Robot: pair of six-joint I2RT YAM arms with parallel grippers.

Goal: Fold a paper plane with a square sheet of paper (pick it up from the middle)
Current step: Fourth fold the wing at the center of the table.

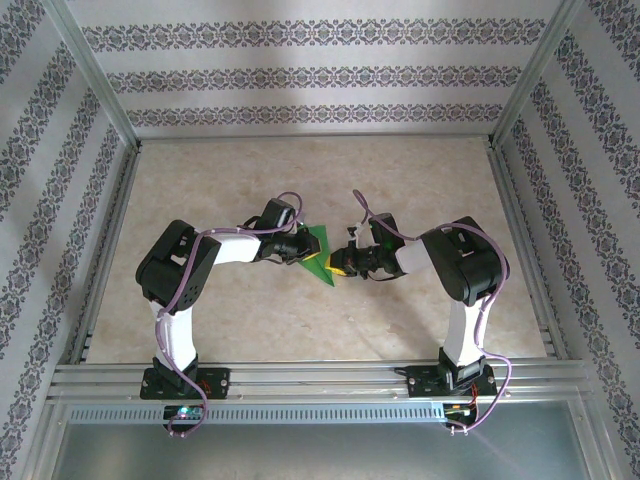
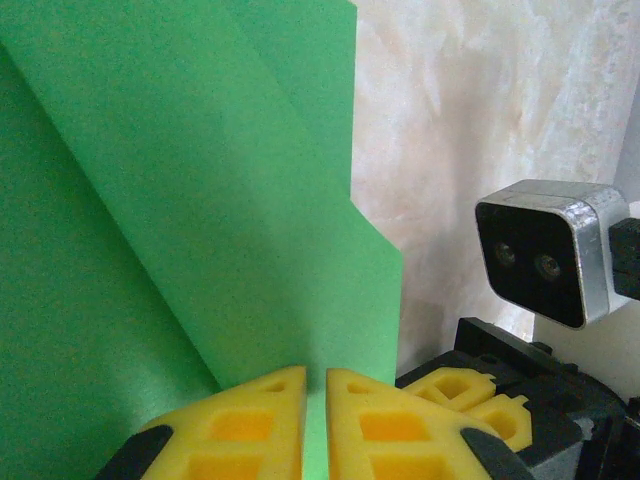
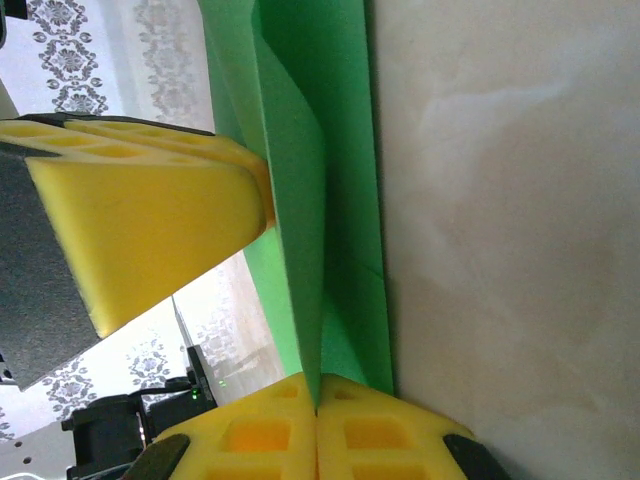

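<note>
Only the right pincer [image 3: 317, 405] clenches the paper [image 1: 318, 256], light, thin and floppy, likely best held beside its crease [image 3: 320, 300].

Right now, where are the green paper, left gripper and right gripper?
green paper [image 2: 180, 220], left wrist view, on its flat folded face.
left gripper [image 2: 316, 385], left wrist view, between its yellow fingertips, slightly open at the paper.
right gripper [image 3: 317, 392], right wrist view, between its yellow fingertips, closed on the paper's edge.
</note>
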